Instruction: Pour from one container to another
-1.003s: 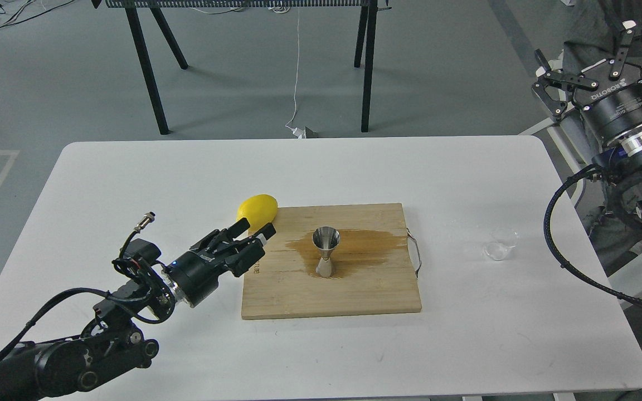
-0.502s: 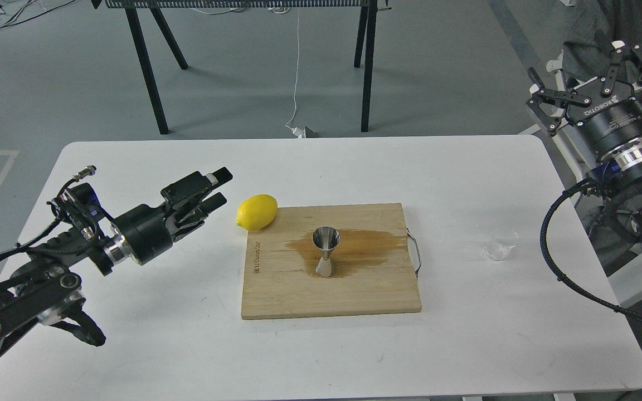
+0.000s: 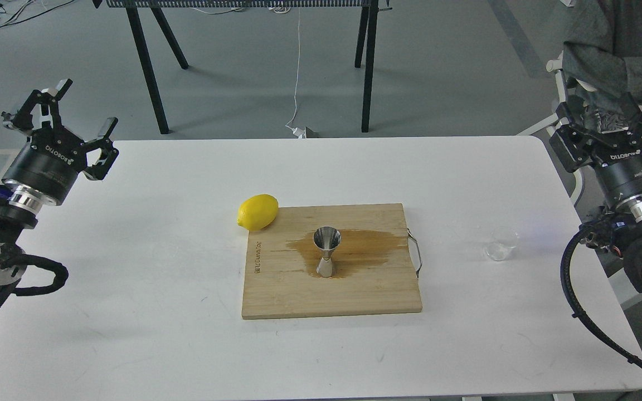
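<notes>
Jigger: upright on wet cutting board. Clear cup: right of board, on table. Left gripper, right gripper: jaws spread, empty, well apart from board.

On my feed a white table with rounded corners fills most of the view. A wooden cutting board lies flat near its middle, with a wire handle on its right edge and a brown wet stain spread across its upper half. I see a yellow lemon lying on the table, touching the board's upper left corner. Beyond the table is grey floor, where black table legs stand and a white cable hangs down to a plug.
</notes>
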Controlling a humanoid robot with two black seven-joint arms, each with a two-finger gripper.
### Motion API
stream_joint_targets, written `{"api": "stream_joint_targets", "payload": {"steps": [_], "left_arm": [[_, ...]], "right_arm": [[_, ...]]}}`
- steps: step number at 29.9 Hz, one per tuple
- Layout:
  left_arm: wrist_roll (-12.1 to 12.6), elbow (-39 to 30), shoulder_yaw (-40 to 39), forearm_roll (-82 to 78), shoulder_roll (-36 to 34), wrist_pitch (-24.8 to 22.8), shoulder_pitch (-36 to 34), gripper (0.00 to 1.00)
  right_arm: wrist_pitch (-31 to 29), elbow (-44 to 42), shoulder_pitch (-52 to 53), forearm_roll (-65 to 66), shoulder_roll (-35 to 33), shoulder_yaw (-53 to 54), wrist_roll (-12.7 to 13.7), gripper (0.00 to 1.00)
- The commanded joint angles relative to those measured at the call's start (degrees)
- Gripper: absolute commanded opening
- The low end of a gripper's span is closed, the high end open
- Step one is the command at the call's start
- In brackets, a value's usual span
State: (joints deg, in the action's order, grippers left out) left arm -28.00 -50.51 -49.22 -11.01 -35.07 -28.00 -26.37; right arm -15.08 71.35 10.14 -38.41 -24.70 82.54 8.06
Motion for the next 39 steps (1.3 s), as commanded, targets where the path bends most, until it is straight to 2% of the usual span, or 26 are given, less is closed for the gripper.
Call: {"api": "stream_joint_targets", "payload": {"steps": [1,5,10,21,39], "left_arm": [[0.0,0.77,-0.09,1.7,1.75,0.0,-0.17,0.89],[0.0,0.77,0.08,1.61,3.34,0.0,-0.08,0.9],[0.0,0.77,0.17,1.7,3.69,0.0,-0.17,0.9],[0.0,0.77,0.44,1.61,3.78,0.0,0.27,0.91],[0.0,0.77,0.53,1.52,3.87,0.0,0.53,0.92]], "right_arm": [[8.02,5.89,-7.13,-2.81,0.09,3.06,-0.07,0.99],[14.62,10.9,-14.16,-3.34,0.35,4.74,-0.15,0.99],[21.74,12.84,-19.0,-3.26,0.35,4.39,-0.24,0.99],[31.06,12.14,-19.54,-2.2,1.23,0.26,-0.94,0.98],[36.17,2.66,-9.7,0.88,2.55,-5.01,-1.82,0.98]]}}
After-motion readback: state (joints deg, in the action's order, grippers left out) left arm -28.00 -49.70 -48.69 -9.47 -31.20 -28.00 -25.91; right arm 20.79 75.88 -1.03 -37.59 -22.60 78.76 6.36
